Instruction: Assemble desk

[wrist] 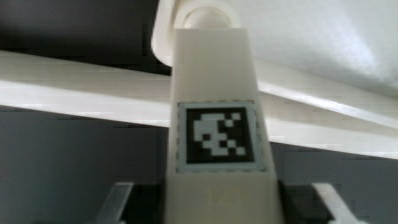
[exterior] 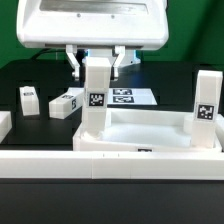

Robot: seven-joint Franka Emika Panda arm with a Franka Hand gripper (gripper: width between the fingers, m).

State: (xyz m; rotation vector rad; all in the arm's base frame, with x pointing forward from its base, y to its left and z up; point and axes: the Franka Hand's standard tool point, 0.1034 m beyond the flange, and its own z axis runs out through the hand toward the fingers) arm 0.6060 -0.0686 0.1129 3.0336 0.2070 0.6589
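The white plastic square leg [exterior: 97,78] wears a black-and-white tag [exterior: 97,99], the rimmed rectangular plastic tabletop [exterior: 150,130] is plain white, and the flat counter [exterior: 30,75] beneath is black.

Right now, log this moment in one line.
fingers: gripping leg | leg: upright at tabletop corner | second leg: standing | loose legs: two

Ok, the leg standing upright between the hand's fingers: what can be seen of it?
The leg is a short square white post, plastic by its look, with a black-and-white tag on one face. It stands upright, with the hand shut on its upper end, a finger on each side. Its lower end meets the tabletop at a corner on the exterior view's left. Whether it is seated in a socket cannot be told.
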